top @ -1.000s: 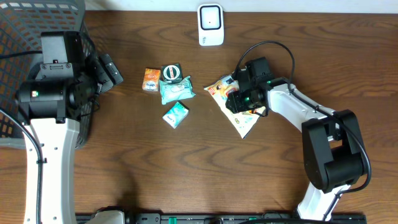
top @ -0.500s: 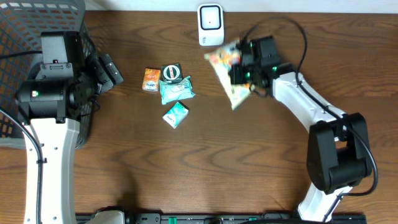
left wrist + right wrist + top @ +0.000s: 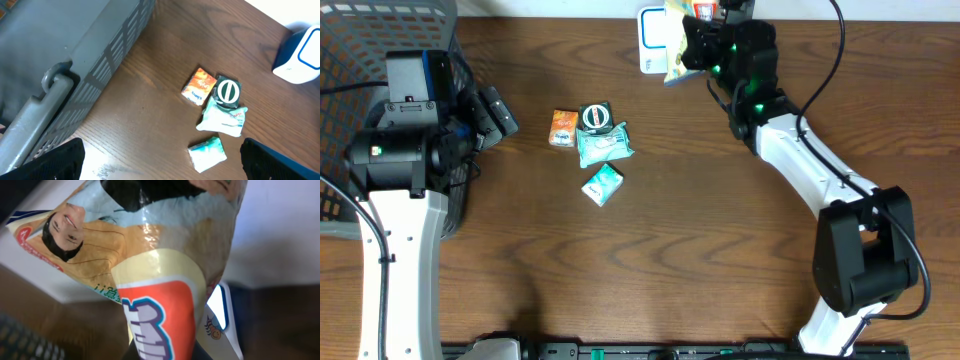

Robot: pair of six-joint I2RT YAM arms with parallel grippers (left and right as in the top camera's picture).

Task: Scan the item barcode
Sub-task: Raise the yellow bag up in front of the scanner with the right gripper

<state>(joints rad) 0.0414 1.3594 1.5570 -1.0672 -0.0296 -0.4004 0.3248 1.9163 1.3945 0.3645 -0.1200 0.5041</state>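
My right gripper (image 3: 698, 38) is shut on a yellow and orange snack bag (image 3: 674, 45), lifted at the table's far edge right in front of the white scanner (image 3: 656, 40). The bag (image 3: 150, 275) fills the right wrist view, printed face toward the camera, and the scanner's white body (image 3: 218, 322) shows just behind it. No barcode is visible. My left gripper (image 3: 496, 113) stands open beside the basket, holding nothing; its dark fingertips (image 3: 47, 160) frame the bottom of the left wrist view.
A grey basket (image 3: 380, 30) stands at the far left. Mid-table lie an orange packet (image 3: 562, 128), a square dark green packet with a round logo, a teal wipes pack (image 3: 606, 147) and a small teal packet (image 3: 602, 184).
The right gripper shut on the snack bag where it lay on the table and carried it up and forward to the scanner. The left arm has not moved.
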